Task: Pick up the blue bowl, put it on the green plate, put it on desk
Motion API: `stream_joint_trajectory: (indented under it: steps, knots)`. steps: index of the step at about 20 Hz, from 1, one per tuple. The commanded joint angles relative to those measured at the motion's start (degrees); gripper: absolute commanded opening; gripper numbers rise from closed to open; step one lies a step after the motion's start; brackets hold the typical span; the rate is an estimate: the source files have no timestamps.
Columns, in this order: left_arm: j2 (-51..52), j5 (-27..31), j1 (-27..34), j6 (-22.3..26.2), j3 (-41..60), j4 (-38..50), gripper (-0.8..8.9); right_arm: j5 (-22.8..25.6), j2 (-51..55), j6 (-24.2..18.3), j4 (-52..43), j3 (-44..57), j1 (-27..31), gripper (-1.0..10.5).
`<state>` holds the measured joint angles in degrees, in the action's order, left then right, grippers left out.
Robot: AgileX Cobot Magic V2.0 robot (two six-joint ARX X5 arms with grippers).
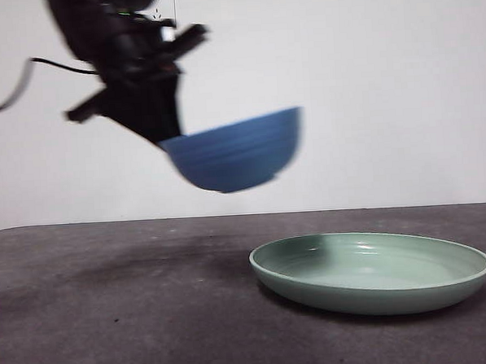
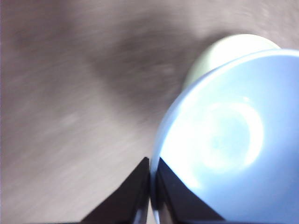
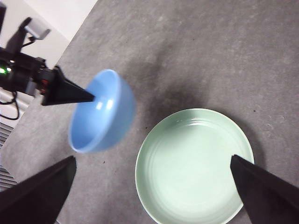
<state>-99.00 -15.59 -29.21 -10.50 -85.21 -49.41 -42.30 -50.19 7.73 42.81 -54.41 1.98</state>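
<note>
My left gripper (image 1: 166, 141) is shut on the rim of the blue bowl (image 1: 237, 154), holding it tilted in the air, left of and above the green plate (image 1: 370, 271). Its jaws pinch the bowl's rim in the left wrist view, gripper (image 2: 152, 168) on the bowl (image 2: 233, 140), with the plate (image 2: 224, 51) partly hidden behind the bowl. The right wrist view shows the bowl (image 3: 105, 112) beside the plate (image 3: 194, 163) on the desk (image 3: 196, 51), held by the left gripper (image 3: 91, 98). My right gripper (image 3: 152, 186) hangs open high above the plate.
The desk (image 1: 112, 319) is dark and speckled, with a white wall behind it. The table's edge and a pale floor show in the right wrist view, beyond the left arm (image 3: 23, 74).
</note>
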Motion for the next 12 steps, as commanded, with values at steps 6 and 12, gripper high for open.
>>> stream_joint_trajectory:
  steps: [6,12]
  knots:
    - [-16.96,0.59,-10.71,-2.62,-16.50,-1.70,0.10,-0.31,-0.26,-0.72,-0.37,-1.07,-0.02,6.0]
    - [-27.34,4.26,-14.05,-1.70,-26.75,-6.58,0.10,-0.33,-0.26,-0.70,-0.33,-1.07,-0.02,6.0]
